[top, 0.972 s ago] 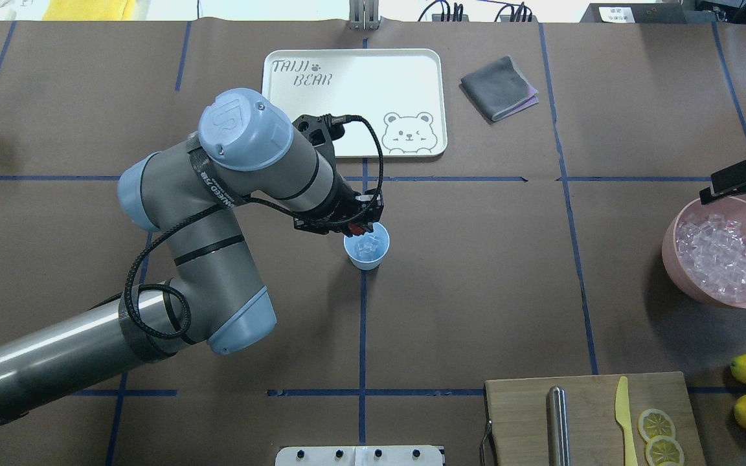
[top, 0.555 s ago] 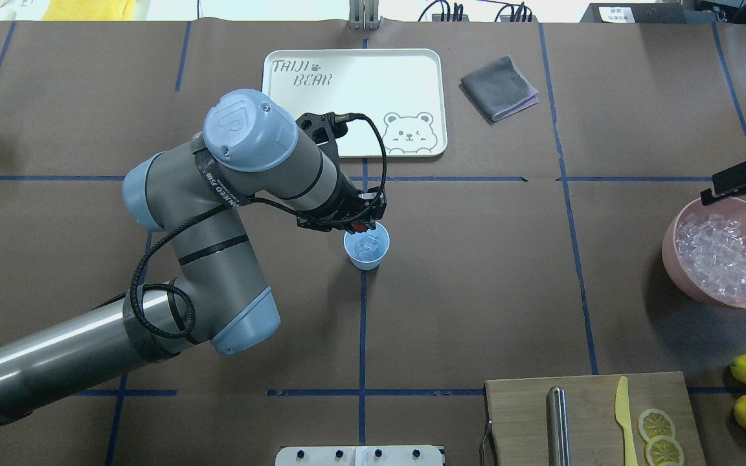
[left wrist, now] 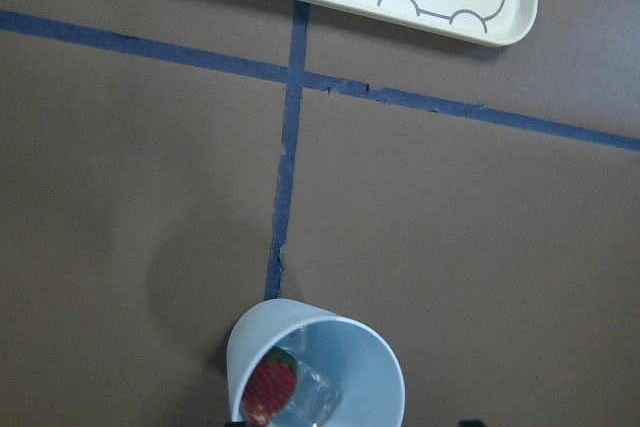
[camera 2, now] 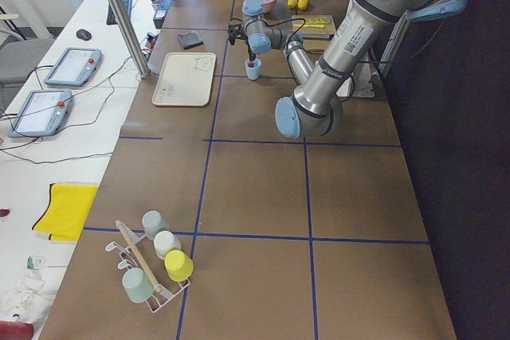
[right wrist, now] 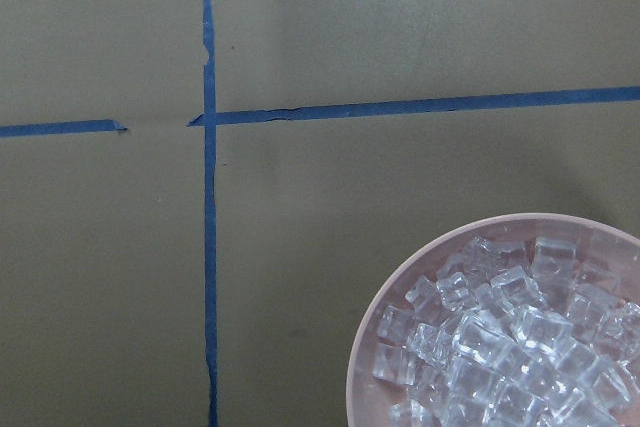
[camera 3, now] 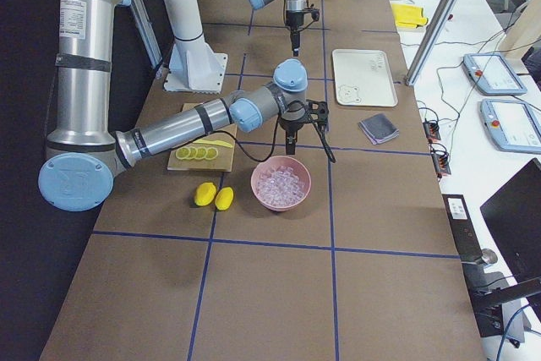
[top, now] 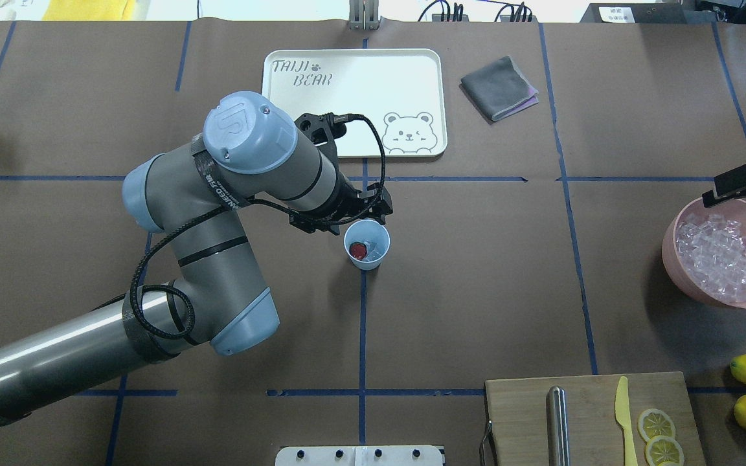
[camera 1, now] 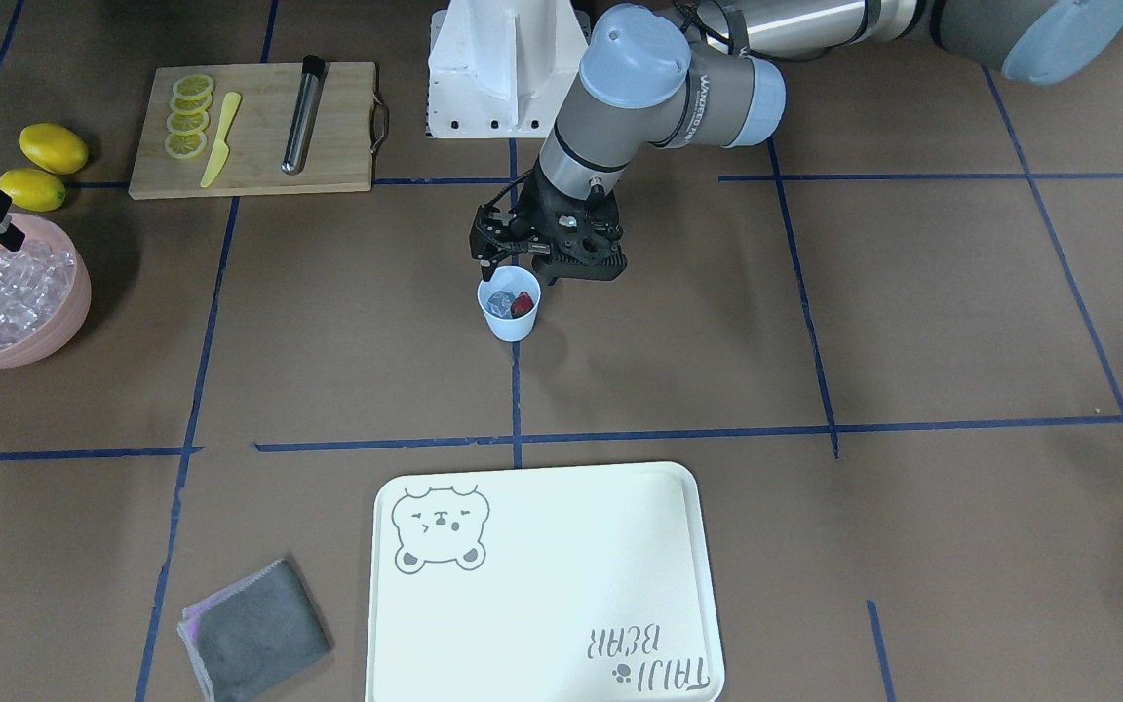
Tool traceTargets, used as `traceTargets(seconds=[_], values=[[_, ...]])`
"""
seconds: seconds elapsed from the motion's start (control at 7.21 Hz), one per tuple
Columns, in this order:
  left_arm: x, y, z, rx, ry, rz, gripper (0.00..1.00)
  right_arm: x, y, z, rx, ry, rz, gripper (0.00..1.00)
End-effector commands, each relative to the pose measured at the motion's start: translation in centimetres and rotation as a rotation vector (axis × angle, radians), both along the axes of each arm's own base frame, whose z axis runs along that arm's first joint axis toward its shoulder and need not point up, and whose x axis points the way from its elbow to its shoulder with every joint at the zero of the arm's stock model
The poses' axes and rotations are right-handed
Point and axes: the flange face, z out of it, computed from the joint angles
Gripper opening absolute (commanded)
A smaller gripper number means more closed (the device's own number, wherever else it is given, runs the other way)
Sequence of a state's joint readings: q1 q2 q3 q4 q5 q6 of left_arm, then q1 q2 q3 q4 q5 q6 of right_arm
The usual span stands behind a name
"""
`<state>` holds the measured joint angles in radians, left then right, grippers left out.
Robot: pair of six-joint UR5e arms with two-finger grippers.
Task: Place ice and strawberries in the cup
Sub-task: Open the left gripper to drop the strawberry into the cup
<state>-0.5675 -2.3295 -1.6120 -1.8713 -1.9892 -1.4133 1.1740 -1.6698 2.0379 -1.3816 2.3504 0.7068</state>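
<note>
You've one strawberry [top: 358, 250] on a few ice cubes [top: 376, 248] in the single pale-blue cup [top: 368, 263], left gripper [top: 363, 217] angled down over its rim, fingers spread and empty; right gripper [top: 743, 185] by the pink bowl [top: 671, 260], fingers wide open and empty.

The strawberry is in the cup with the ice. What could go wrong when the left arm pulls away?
The open left pincer hangs close by the rim of the cup; a sideways retreat might clip it and tip out the strawberry and ice. Lifting straight up first looks safer.
</note>
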Motion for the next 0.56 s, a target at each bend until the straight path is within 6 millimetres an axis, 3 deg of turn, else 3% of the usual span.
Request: traceTargets(seconds=[0.0, 0.14, 0.28, 0.42], values=[[-1.8, 0.3, 0.2, 0.008, 0.009, -0.013, 0.81, 0.8, 0.1, -0.1, -0.004, -0.012, 0.007, 1.0], [-5.3, 0.1, 2.3, 0.007, 0.007, -0.036, 0.81, 2.1, -0.3, 0.1, 0.003, -0.01, 0.023, 1.0], [-9.7, 0.5, 5.5, 0.009, -0.035, -0.033, 0.81, 4.0, -0.7, 1.2, 0.038, 0.008, 0.017, 1.0], [-14.2, 0.8, 7.4, 0.126, -0.096, 0.033, 0.81, 7.9, -1.3, 4.0, 0.083, 0.055, -0.012, 1.0]])
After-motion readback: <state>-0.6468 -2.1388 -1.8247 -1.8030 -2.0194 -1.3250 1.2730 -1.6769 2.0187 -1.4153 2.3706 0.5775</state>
